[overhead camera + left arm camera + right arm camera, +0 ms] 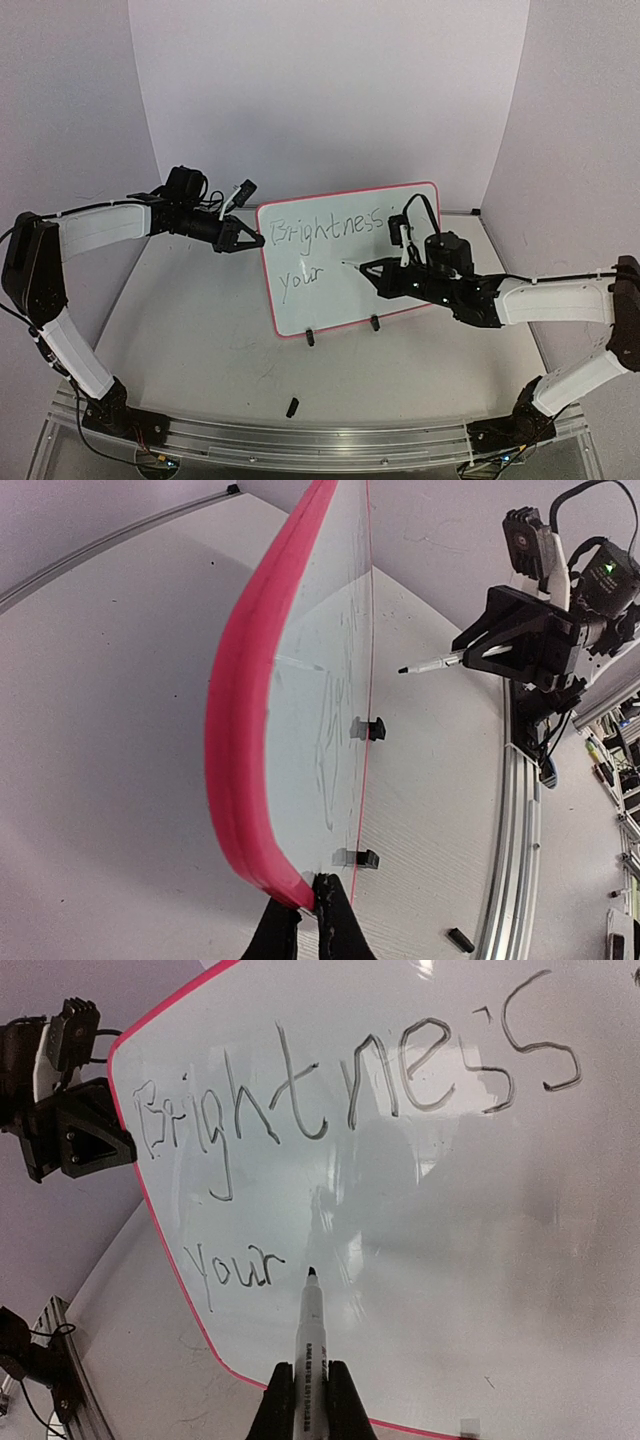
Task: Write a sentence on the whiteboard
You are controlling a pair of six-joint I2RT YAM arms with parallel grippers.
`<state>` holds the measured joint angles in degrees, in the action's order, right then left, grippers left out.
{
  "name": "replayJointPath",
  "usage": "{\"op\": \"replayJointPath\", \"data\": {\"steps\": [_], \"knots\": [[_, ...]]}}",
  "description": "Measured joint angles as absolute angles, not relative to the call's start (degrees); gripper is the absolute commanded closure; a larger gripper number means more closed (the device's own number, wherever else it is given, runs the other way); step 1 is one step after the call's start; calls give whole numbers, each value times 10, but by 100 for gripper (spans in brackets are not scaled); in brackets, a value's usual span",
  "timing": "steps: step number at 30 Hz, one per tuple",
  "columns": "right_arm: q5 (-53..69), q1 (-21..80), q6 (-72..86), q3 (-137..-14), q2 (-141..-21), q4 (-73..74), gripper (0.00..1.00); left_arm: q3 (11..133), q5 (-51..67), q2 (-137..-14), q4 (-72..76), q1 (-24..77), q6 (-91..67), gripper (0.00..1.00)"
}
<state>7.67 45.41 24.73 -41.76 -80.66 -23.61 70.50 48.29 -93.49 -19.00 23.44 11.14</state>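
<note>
1. The whiteboard (335, 305), a glossy white panel in a thin red-pink frame, stands upright near the middle of the table (190, 340). It sits between the two arms with its written face turned toward their bases. Its two small black clip feet (311, 336) rest on the tabletop.
2. The sentence (350, 1090) runs across the board in thin dark strokes. "Brightness" fills the top line, and "your" sits below it at the lower left.
3. The right gripper (368, 267) reaches in from the right with its fingers closed firmly on the barrel of a slim marker (310, 1325). The marker's dark tip points at the board just to the right of "your". In the left wrist view the tip stands a little off the surface, and its reflection shows in the gloss.
4. The left gripper (250, 241) is clamped tight on the board's left edge, beside the "B" of the top line. Its fingertips (338, 930) pinch the pink frame from both faces.
5. A small black piece (293, 406) lies on the table in front of the board, well apart from the feet. It is nearer the metal rail (320, 437) that carries both arm bases along the near edge.
6. Pale, plain walls (320, 90) close in the table behind and at either side.
</note>
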Motion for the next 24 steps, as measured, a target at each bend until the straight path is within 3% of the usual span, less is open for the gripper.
{"op": "replayJointPath", "data": {"steps": [24], "knots": [[32,453,271,-418,-854,-256,100,705,478,-934,-190,236,111,100]]}}
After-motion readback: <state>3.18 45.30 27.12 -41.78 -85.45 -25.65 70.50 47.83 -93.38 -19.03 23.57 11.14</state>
